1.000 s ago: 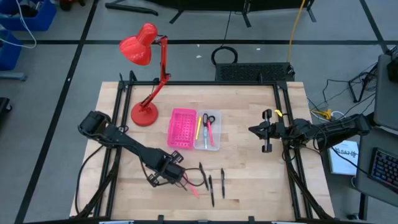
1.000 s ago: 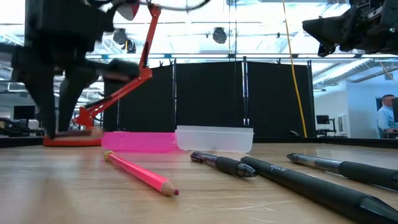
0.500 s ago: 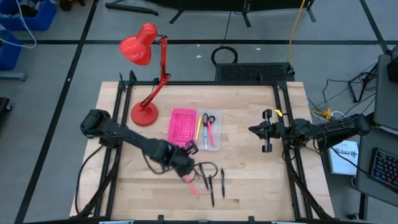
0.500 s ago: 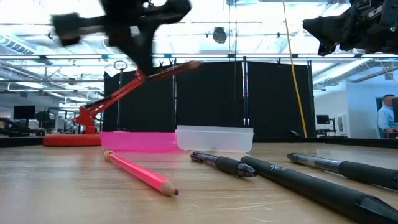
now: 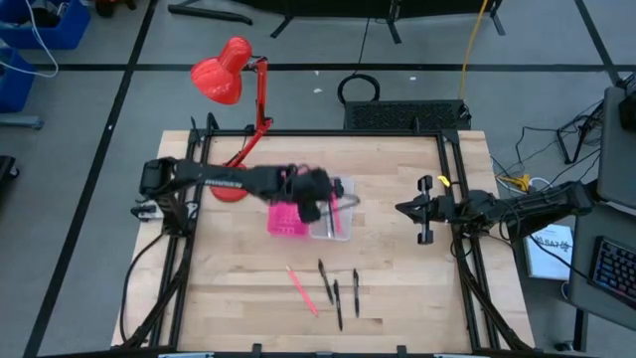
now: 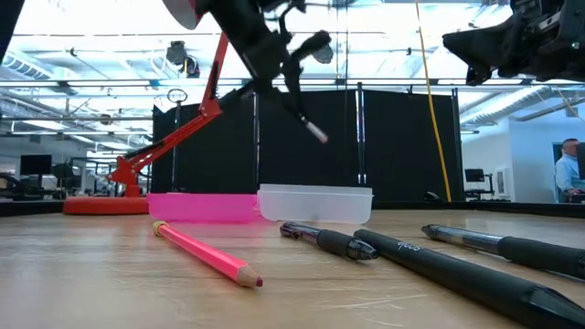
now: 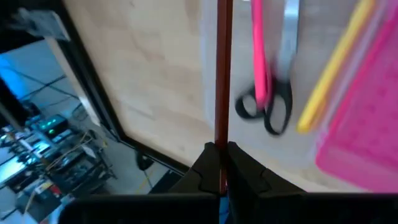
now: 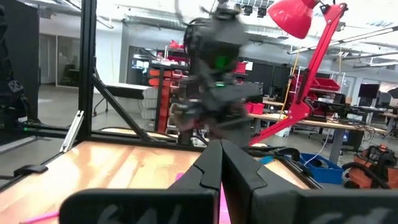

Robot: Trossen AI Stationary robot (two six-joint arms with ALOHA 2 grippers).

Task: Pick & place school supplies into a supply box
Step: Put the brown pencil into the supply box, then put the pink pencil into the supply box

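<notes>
Left claw grips a red-brown pencil above the clear supply box, pink tray alongside

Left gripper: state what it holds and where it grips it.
The left gripper is shut on a thin pencil, pinched at one end; the rest juts out over the supply box.

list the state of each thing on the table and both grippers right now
left gripper: shut on a thin red-brown pencil, held above the supply box
right gripper: shut, empty, waiting at the table's right side
supply box: holds scissors, pink and yellow pencils
pink tray: flat beside the box
pink pencil: lying on the table
three black pens: lying on the table
red lamp: standing
</notes>
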